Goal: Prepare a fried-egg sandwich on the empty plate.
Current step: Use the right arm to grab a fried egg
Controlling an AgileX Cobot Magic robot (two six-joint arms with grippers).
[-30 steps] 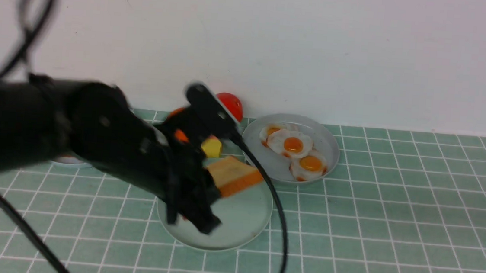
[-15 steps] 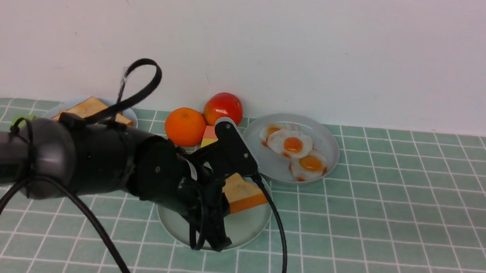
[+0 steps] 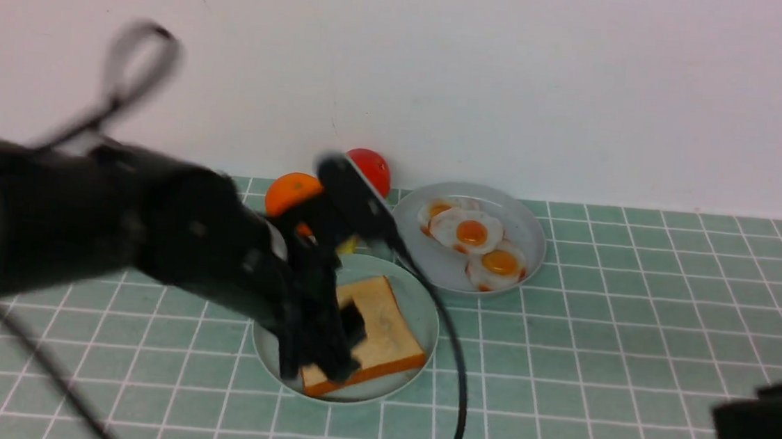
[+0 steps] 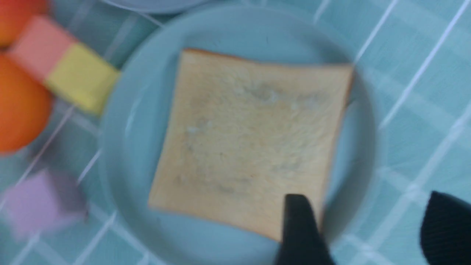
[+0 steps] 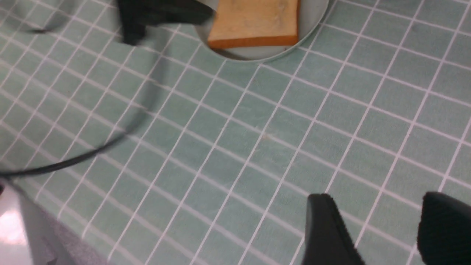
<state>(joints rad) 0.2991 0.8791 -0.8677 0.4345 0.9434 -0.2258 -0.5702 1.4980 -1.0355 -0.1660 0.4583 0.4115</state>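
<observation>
Toast slice (image 4: 250, 140), square, tan, porous-faced, flat on round smooth mint plate (image 4: 127, 154)

You're on a robot lab bench dressed up as a kitchen. Green tile-print tabletop (image 3: 636, 301), bare white wall (image 3: 548, 85). The food looks like plastic props: toast (image 3: 386, 324), fried eggs (image 3: 471, 233), orange (image 3: 287, 192), tomato (image 3: 373, 166), plus coloured blocks (image 4: 79, 75). The black arm (image 3: 152, 242) and loose cable (image 3: 455, 392) mark it as a test rig.

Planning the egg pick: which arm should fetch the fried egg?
Probably right: the fried egg lies right of centre, the right pincer is open and empty; the left pincer hovers over the toast.
</observation>
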